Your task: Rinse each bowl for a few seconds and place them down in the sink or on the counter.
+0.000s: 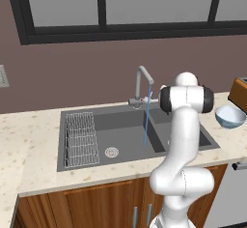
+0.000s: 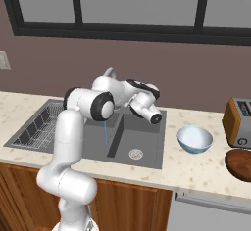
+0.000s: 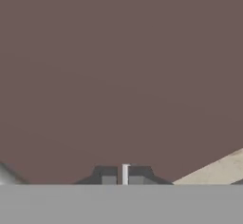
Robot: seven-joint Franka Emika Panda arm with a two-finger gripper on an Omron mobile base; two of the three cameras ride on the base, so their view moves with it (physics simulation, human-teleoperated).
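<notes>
One pale blue-grey bowl [image 1: 230, 116] [image 2: 194, 139] stands upright on the beige counter [image 1: 29, 140] [image 2: 196, 169], just right of the dark grey sink [image 1: 125, 125] [image 2: 142, 137]. A thin blue stream of water [image 1: 147, 118] [image 2: 105, 133] runs from the curved silver tap [image 1: 142, 77] [image 2: 109, 72] into the sink. My wrist [image 2: 146, 105] hangs over the back of the right basin, close to the tap. In the hand view my gripper [image 3: 125, 175] is shut, fingertips together, facing the brown wall. It holds no bowl.
A wire rack [image 1: 80, 139] [image 2: 39, 127] lies in the left basin. A toaster [image 2: 238, 122] [image 1: 240, 92] and a brown wooden item [image 2: 240, 164] stand on the counter at the far right. A dark-framed window runs above the wall.
</notes>
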